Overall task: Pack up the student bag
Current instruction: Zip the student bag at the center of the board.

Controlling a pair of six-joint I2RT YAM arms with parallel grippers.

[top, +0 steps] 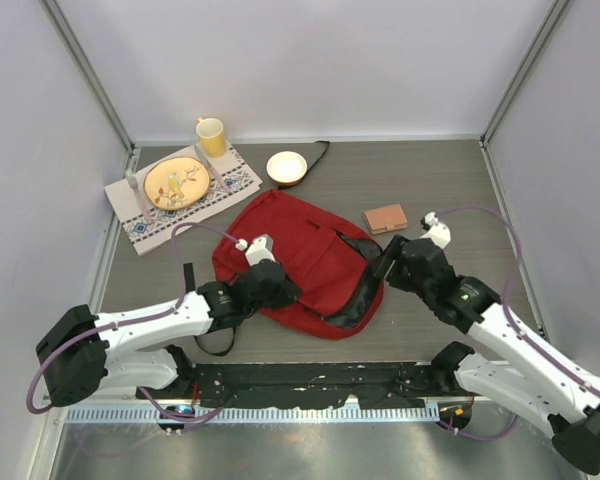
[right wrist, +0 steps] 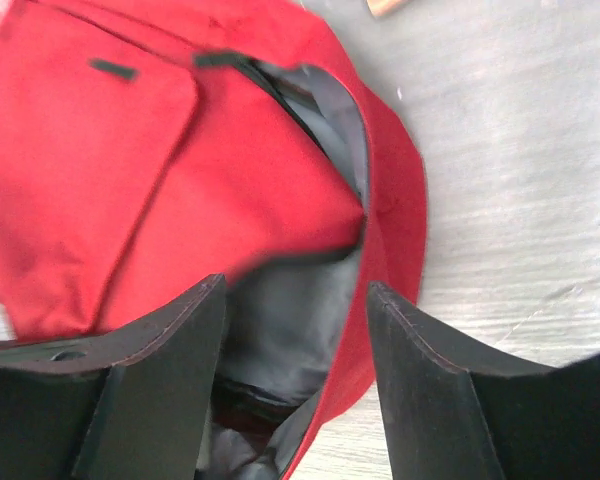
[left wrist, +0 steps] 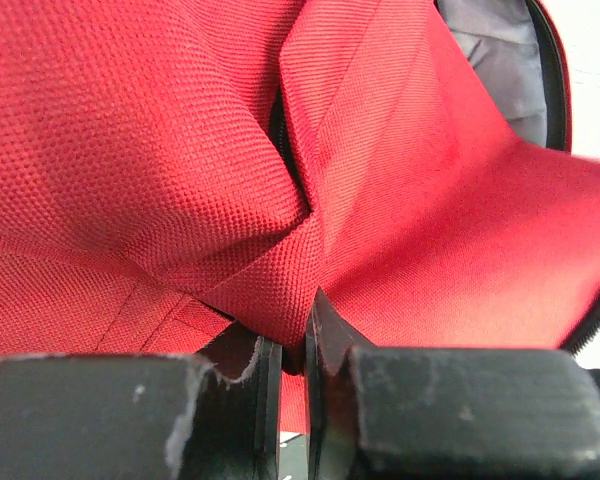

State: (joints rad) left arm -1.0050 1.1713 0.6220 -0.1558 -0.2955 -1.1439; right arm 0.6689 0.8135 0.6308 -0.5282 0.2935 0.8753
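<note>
The dark-red student bag [top: 300,250] lies in the middle of the table, its zipper mouth open toward the right, showing grey lining [right wrist: 300,320]. My left gripper [top: 278,288] is shut on a fold of the bag's red fabric [left wrist: 280,290] at its near-left part. My right gripper [top: 388,262] is open, its fingers [right wrist: 420,370] straddling the bag's open rim at the right side, with the grey lining between them. A brown wallet-like case [top: 385,218] lies on the table just right of the bag.
A patterned placemat [top: 185,195] at the back left holds a yellow plate [top: 176,182] and cutlery. A yellow mug [top: 212,136] stands behind it. A white bowl [top: 286,166] sits at the back centre. Black bag straps [top: 212,345] trail near the left arm.
</note>
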